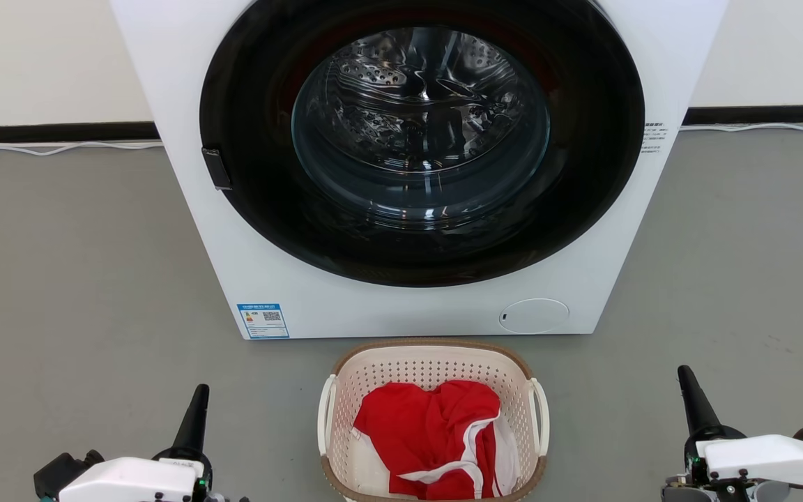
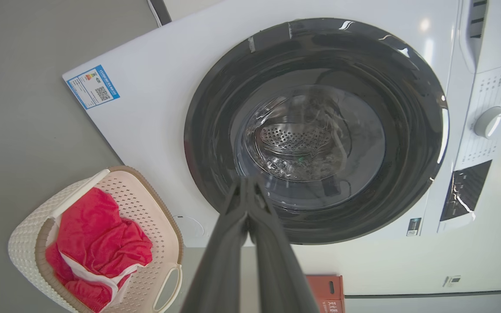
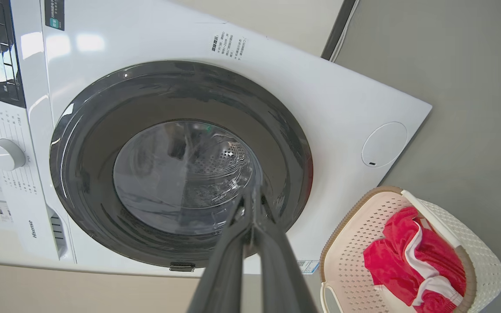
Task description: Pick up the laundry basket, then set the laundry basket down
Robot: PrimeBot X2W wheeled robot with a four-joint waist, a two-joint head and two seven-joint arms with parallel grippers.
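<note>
The laundry basket (image 1: pixel 433 366) stands on the grey floor just in front of the washer, cream-white and perforated, with a brown rim and a white loop handle on each side. A red garment with white trim (image 1: pixel 429 432) lies inside it. The basket (image 2: pixel 144 204) also sits at the lower left of the left wrist view, and the basket (image 3: pixel 355 243) at the lower right of the right wrist view. My left gripper (image 1: pixel 199 394) is at the lower left, shut and empty, well left of the basket. My right gripper (image 1: pixel 684 376) is at the lower right, shut and empty, well right of it.
A white front-loading washer (image 1: pixel 401 307) with a closed dark round door (image 1: pixel 421 139) rises right behind the basket. Grey floor (image 1: pixel 81 279) spreads out on both sides. A white cable (image 1: pixel 53 148) runs along the dark skirting. A red crate (image 2: pixel 326 293) shows low in the left wrist view.
</note>
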